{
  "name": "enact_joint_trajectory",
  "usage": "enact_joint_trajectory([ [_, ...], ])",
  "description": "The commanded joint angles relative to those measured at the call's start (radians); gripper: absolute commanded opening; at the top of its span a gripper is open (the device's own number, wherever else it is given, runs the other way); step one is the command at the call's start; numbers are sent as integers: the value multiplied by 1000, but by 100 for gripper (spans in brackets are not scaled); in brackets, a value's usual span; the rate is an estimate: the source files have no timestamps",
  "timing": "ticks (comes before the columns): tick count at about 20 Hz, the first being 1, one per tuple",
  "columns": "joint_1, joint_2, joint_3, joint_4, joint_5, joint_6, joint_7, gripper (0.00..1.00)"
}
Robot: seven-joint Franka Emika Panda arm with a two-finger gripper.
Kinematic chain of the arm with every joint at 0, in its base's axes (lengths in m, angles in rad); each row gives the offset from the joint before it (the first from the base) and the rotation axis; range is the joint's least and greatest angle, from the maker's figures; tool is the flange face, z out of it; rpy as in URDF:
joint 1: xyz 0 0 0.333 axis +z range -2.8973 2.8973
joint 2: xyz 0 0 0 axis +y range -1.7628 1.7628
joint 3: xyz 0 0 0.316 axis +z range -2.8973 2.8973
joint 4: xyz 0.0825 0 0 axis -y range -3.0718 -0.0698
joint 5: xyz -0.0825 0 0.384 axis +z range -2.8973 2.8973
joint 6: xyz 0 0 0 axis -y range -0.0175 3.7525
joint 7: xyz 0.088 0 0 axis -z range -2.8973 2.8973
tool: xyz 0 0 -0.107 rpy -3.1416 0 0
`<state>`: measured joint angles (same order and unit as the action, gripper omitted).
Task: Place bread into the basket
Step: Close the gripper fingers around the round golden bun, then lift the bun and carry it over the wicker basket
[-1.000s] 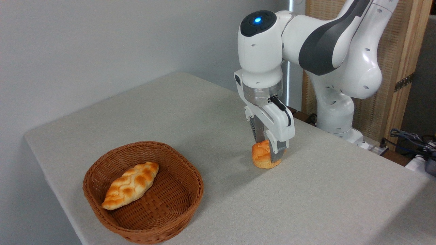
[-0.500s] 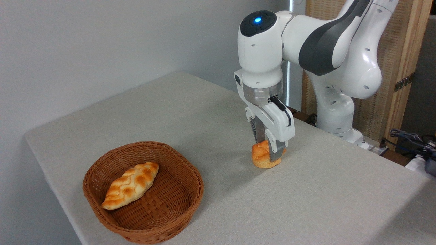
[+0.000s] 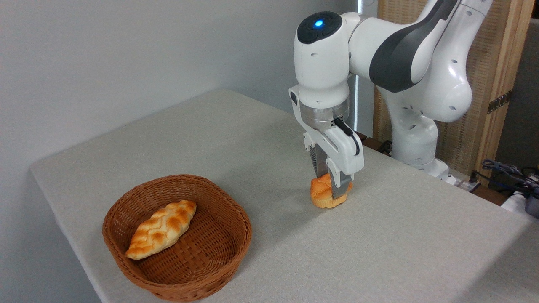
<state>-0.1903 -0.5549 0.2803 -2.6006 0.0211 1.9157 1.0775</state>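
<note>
One bun, the bread [image 3: 323, 194], sits mid-table toward its far-right edge, pinched between the gripper [image 3: 329, 190] fingers, clamped across its sides for lifting; the basket [image 3: 126, 210] near the front-left corner already holds a braided loaf [image 3: 162, 228].

One fixed camera looks down from high at a near corner of the tabletop [image 3: 236, 139], facing diagonally across it toward the robot's base, at middling range.

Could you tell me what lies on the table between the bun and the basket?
Nothing: in the camera view only bare table separates the bun, held in the jaws, from the basket.
</note>
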Motion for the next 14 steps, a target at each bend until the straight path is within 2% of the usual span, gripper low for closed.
enact_joint_trajectory([
  [1, -18, -13, 11, 13, 2, 16, 15, 51],
  [8, -46, -14, 3, 137, -24, -53, 13, 51],
  [14, -55, 19, 8, 249, -87, -55, -1, 55],
])
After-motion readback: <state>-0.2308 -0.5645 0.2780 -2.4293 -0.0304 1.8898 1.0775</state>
